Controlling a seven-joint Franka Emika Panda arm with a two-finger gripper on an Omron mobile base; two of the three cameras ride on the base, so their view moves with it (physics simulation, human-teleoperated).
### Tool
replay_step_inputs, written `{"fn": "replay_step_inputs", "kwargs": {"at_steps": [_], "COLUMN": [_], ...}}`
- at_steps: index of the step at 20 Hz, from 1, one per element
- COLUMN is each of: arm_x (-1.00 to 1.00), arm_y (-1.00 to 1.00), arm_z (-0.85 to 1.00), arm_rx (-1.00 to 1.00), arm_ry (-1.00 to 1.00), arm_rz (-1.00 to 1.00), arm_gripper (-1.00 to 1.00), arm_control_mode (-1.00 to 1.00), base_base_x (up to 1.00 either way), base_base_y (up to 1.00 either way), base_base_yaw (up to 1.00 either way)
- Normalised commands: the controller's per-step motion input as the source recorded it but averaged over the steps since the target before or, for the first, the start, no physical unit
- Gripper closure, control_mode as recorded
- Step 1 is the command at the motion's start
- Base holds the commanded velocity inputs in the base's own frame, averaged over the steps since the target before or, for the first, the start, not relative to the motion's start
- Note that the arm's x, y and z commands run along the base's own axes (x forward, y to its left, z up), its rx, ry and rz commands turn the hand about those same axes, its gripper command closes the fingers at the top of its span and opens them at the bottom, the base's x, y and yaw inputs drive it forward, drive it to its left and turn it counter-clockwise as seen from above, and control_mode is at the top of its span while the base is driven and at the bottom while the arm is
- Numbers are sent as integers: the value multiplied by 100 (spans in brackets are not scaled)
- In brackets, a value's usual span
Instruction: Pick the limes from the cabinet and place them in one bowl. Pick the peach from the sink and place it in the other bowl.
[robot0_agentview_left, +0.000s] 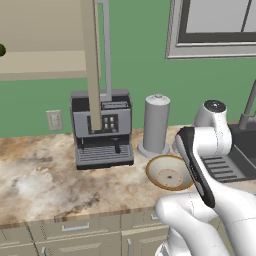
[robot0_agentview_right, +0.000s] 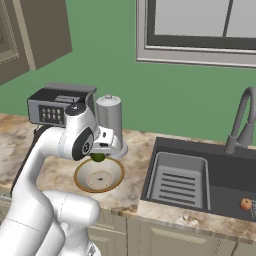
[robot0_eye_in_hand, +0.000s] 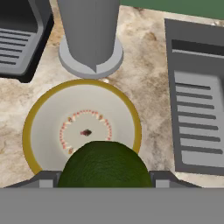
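Lime (robot0_eye_in_hand: 105, 164) held in hand (robot0_agentview_right: 100, 154) above empty tan-rimmed bowl (robot0_eye_in_hand: 33, 120); second lime (robot0_agentview_left: 1, 50) on cabinet shelf (robot0_agentview_left: 40, 62), peach (robot0_agentview_right: 245, 203) in sink (robot0_agentview_right: 220, 155).

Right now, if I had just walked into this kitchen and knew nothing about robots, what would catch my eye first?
Probably the white arm bent over the counter, its gripper holding a dark green lime just above the shallow tan-rimmed bowl, which sits in front of a grey canister. Next, the small orange-red peach lying alone in the dark sink to the right. A second lime peeks from the open cabinet above the coffee machine.
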Motion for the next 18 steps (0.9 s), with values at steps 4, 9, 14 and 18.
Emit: {"fn": "replay_step_inputs", "kwargs": {"at_steps": [4, 9, 14, 18], "arm_x": [38, 3, 32, 29], "arm_y": [8, 23, 38, 14], "arm_z": [-73, -62, -52, -58], "arm_rx": [8, 3, 0, -3], "arm_ry": [3, -3, 1, 1], "arm_rz": [16, 6, 11, 9], "arm_gripper": [100, 100, 100, 100], "arm_control_mode": [-100, -100, -100, -100], "base_base_x": [0, 0, 0, 0], "base_base_y": [0, 0, 0, 0], "base_base_yaw": [0, 0, 0, 0]}}
